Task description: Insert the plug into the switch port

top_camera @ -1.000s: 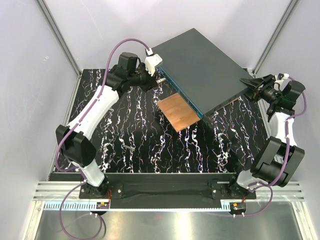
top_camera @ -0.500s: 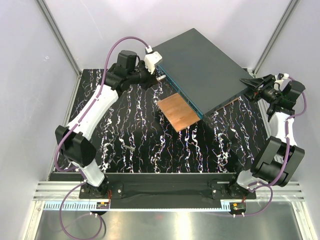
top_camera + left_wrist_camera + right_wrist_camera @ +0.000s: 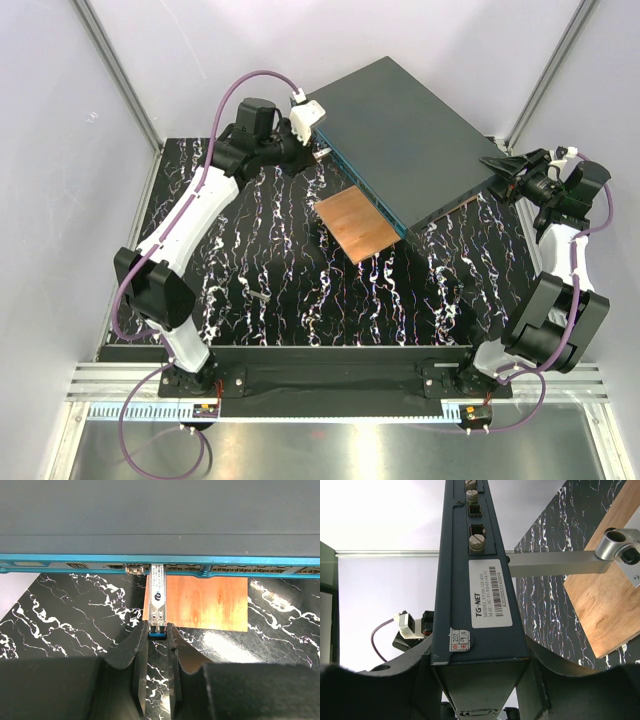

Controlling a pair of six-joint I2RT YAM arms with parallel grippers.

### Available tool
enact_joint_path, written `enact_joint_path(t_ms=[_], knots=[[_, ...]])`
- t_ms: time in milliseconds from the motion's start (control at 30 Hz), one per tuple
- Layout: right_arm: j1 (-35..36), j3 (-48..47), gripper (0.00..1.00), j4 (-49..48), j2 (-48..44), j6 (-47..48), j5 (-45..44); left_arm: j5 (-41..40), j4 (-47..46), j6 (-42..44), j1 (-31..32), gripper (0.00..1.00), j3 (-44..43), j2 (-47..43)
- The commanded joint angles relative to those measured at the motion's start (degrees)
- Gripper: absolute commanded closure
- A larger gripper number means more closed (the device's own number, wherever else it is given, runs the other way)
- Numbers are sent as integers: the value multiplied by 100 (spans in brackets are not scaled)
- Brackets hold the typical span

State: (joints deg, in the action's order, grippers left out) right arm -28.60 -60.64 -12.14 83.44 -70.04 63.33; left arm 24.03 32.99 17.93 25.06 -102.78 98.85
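Note:
The switch [image 3: 410,125] is a large flat dark-grey box, tilted, with a teal-blue narrow face [image 3: 362,188] lined with ports. In the left wrist view that face [image 3: 240,560] runs across the top. My left gripper [image 3: 157,632] is shut on the blue rear end of the silver plug [image 3: 157,597]. The plug's far tip meets the teal face at a port beside a small socket [image 3: 134,569]. In the top view the left gripper [image 3: 318,152] is at the face's far end. My right gripper [image 3: 480,680] is shut on the switch's rear edge [image 3: 480,555], also seen from above [image 3: 497,168].
A copper-brown square plate [image 3: 355,224] lies on the black marbled table [image 3: 270,250] under the switch's front edge. A metal rod with a clamp [image 3: 555,562] juts out beside the switch. A small grey piece [image 3: 260,296] lies on the table. White walls close in on the sides.
My left gripper with the plug has shifted slightly toward the far end of the teal face. The switch and my right arm have not moved.

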Motion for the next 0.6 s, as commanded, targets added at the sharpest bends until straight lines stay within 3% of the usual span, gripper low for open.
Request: enact_joint_path(t_ms=[0,567], knots=[[109,-159,100,54,58,333,-110,-92,-364,-36,-18,100,-286,20],[109,-141,100,89,59,342,-102,93,-399,-229,-36,100,-532,-23]])
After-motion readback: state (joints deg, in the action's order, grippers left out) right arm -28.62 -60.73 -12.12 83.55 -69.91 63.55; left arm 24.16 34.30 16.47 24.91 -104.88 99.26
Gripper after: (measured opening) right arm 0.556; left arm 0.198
